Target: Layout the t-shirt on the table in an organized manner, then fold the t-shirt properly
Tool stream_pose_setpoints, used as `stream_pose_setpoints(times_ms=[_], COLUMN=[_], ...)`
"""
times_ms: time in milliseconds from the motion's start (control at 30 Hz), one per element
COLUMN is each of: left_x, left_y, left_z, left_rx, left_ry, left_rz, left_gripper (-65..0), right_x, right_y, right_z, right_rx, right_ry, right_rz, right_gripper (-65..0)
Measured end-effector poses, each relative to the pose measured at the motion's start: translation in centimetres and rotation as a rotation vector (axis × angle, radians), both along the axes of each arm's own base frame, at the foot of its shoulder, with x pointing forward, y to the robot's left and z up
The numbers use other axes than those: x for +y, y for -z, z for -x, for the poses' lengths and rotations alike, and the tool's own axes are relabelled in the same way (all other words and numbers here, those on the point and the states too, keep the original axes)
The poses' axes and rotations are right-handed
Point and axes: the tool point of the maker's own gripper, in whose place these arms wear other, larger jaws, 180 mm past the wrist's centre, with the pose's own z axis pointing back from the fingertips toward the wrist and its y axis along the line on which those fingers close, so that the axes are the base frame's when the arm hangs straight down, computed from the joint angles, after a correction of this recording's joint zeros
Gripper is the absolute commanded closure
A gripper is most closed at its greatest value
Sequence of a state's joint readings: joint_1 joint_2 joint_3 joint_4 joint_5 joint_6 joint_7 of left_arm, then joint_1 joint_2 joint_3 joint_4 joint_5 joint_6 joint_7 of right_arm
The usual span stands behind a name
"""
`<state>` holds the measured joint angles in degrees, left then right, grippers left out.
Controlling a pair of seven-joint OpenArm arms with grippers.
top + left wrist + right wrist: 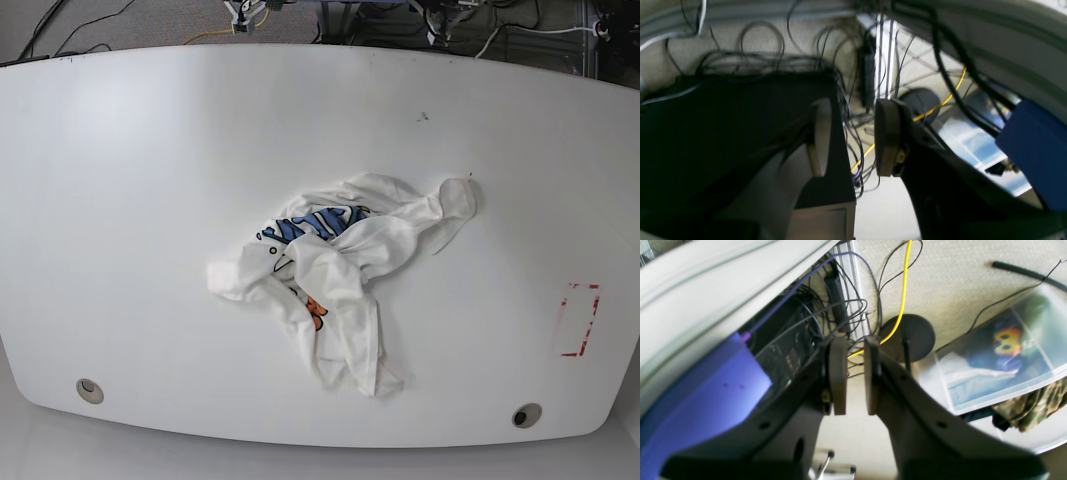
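White cloth first: in the base view the t-shirt [340, 275] sits crumpled in a heap near the middle of the counter [150, 200], a bit right of centre, with bits of the blue and orange print peeking out between the folds. Two round grommet holes sit near the front edge, and a red tape rectangle [579, 320] is off to the right, well apart from the shirt. Only the gripper tips of both arms show up in this view, at the top edge. Left wrist view: the left end effector [853, 136] is released, pads clearly apart with nothing between them, pointed at a tangle of black cables [773, 63] and a yellow cable [933, 108] on the floor. Right wrist view: the right end effector [851, 375] has its pads nearly together with a slim gap, grasping nothing, above a clear plastic bin [993, 363] and a yellow wire.
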<state>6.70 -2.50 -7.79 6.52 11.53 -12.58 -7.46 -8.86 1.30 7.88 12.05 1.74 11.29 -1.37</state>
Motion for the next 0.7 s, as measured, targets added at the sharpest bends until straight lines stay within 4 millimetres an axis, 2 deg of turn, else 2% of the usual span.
stream_pose_setpoints(times_ms=[233,533,700], left_x=[0.5,1.3,1.7], left_y=[-0.4,-1.7,-2.6], left_z=[0.4,0.2,0.5], left_rx=[-0.057,-0.169,-0.203], left_ry=[0.0,0.014,0.011], left_rz=[-0.013,-0.034,-0.046], left_gripper=[-20.4,-20.4,-20.4], right_x=[-1.1,-1.8,-2.1], right_y=[-0.5,-1.8,-2.5], right_z=[0.6,-0.2,0.4], right_rx=[-0.046,-0.138,-0.158], right_ry=[-0.008,-0.015,-0.02], right_rz=[0.041,0.061,0.069], right_gripper=[-7.9,-7.8,-7.8])
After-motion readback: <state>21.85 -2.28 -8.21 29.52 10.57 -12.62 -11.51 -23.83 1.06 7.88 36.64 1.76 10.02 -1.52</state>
